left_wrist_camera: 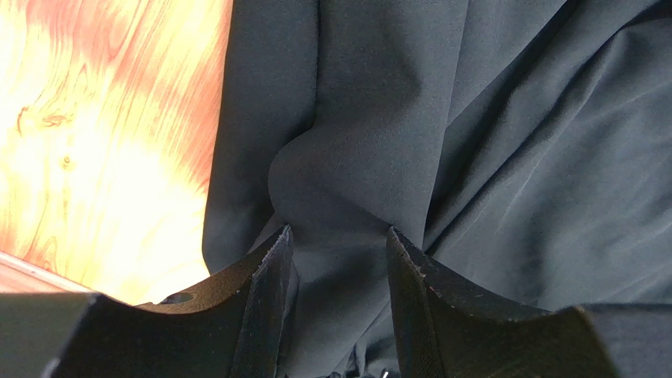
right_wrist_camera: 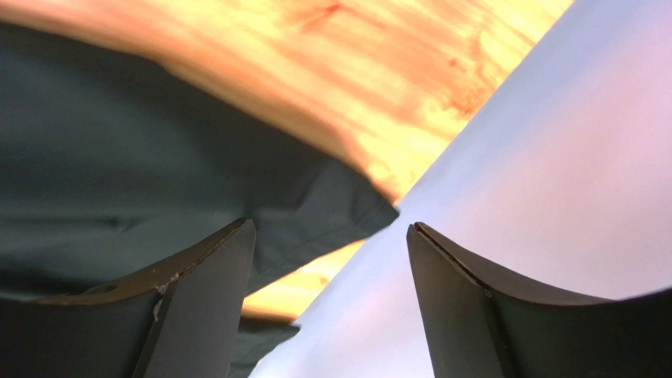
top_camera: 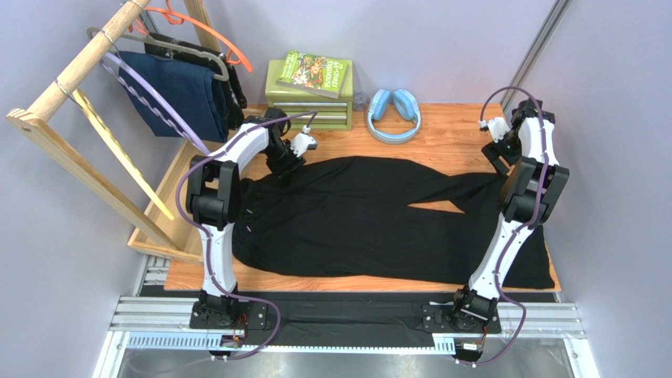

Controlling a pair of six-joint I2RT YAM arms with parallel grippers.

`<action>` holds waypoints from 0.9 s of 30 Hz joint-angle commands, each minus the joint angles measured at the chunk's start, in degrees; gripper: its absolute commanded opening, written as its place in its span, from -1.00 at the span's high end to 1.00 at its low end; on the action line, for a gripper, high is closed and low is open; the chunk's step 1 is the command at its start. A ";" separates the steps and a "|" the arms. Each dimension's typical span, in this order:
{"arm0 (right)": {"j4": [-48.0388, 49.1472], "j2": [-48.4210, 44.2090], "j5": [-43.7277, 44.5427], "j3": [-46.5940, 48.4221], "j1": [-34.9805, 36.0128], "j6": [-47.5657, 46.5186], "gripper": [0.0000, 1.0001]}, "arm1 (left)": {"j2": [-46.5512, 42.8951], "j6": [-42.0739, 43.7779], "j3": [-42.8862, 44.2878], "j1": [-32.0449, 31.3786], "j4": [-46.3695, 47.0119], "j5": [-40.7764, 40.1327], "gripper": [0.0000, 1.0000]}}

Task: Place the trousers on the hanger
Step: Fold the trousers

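The desk [top_camera: 442, 130] carries the trousers [top_camera: 355, 213] spread flat, waist toward its left edge, legs toward the right. The hanger [top_camera: 150, 98] hangs on the wooden rack [top_camera: 79, 71] off the far-left corner. I judge this the pick-up step. My left jaws stand half-parted astride a loose fold at the waist; my right jaws gape wide, empty, by the far leg's hem. Next: pinch cloth firmly at both ends.

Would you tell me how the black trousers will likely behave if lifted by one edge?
Probably floppy: the trousers lie flat with soft folds. Likely to trail, since they span most of the table. The smooth fabric may slip from a shallow pinch.
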 commanded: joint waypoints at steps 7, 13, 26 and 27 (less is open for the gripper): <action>0.00 9.96 2.76 6.27 -0.74 -3.22 -0.54 | -1.55 -1.48 0.84 -0.15 0.55 0.04 -0.08; -0.17 10.15 3.38 1.81 -0.66 -5.34 -0.12 | 1.09 -2.71 2.86 0.20 1.87 -2.25 -0.10; 3.86 1.37 3.30 3.54 -0.92 -5.95 1.00 | 0.13 -1.83 2.78 1.25 0.37 -2.08 0.95; 4.57 -0.30 2.68 4.68 -0.92 -6.21 0.99 | -0.66 -2.01 2.60 1.43 0.64 -2.08 0.99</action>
